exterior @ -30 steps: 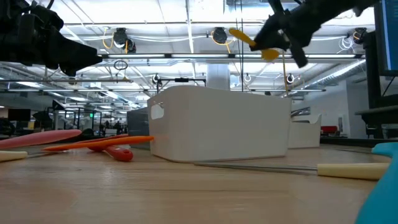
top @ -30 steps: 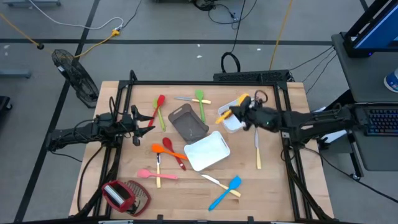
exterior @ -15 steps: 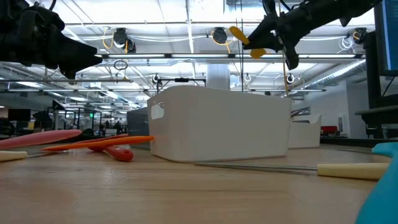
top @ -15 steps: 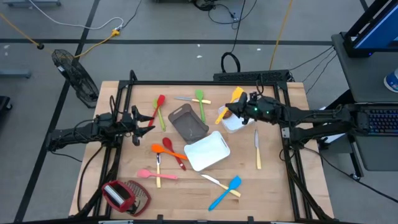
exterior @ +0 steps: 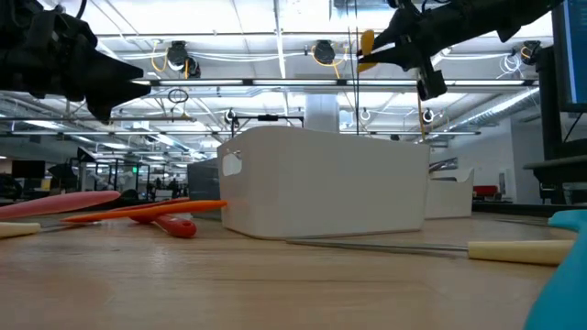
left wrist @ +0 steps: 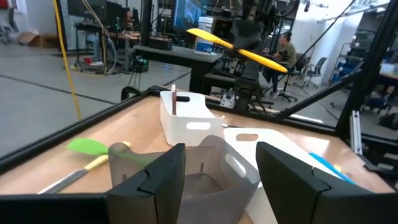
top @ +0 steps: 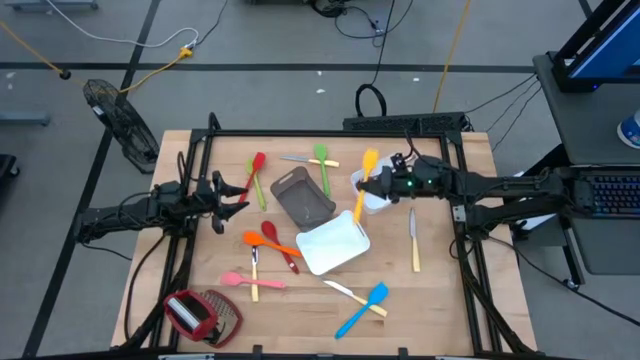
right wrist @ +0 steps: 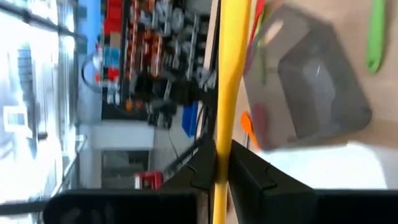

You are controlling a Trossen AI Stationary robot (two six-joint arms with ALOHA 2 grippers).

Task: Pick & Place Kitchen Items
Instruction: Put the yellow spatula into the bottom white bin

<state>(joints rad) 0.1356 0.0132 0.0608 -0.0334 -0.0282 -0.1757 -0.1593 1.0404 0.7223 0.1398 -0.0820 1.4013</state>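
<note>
Right end effector (top: 383, 181) grips yellow spatula (top: 365, 172) above small white bin (top: 372, 201); left end effector (top: 232, 196) open.

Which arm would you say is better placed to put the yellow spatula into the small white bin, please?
The right one, probably: the right hand is shut on the yellow spatula, raised over the small white bin. The left hand waits open near the table's left edge.

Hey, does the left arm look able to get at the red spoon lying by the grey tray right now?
Probably yes. The left gripper is open and holds nothing, and the red spoon lies on bare table just beyond it, with nothing between them. The grey tray sits farther off.
</note>
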